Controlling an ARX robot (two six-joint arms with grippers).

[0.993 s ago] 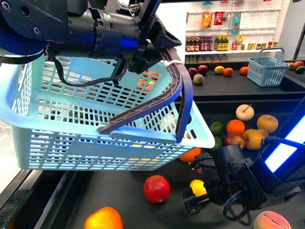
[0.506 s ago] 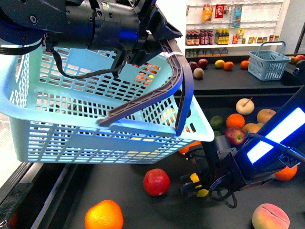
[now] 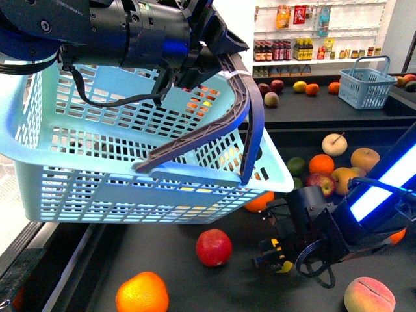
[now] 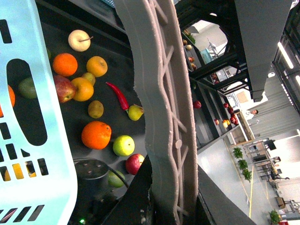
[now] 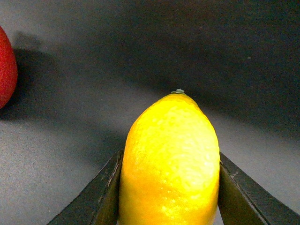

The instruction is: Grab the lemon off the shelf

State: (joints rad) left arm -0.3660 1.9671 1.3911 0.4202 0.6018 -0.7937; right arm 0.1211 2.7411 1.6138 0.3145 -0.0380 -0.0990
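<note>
**Front view:** The right gripper (image 3: 276,255) has drawn slightly back and across the shelf (image 3: 162,276) compared with half a second ago. A second ago the lemon (image 3: 284,266) showed plainly between its fingertips. Now the lemon is only a yellow sliver under the gripper's far edge, so it has travelled with the tool. The red apple (image 3: 214,247) lies near the gripper's open side and has not moved. The basket (image 3: 97,169) hangs above and to that same side. It rose a little a second ago and has held steady since, with its handle (image 3: 250,110) in the left gripper (image 3: 207,60).

**Left wrist view:** The handle (image 4: 164,117) runs straight through the left gripper (image 4: 164,197), which is closed around it. The rest of the fruit lies on the shelf well beyond the basket wall.

**Right wrist view:** The lemon (image 5: 169,159) fills the space between the fingers (image 5: 101,197). Both fingers press against its flanks and are only as far apart as its width. Its stem tip points away from the wrist, and the apple (image 5: 5,65) sits off to one side, clear of the tool. The grasp looks secure, so the pick seems nearly done. I cannot tell from this angle whether the lemon has left the tray. What remains is probably a clean lift toward the basket.
</note>
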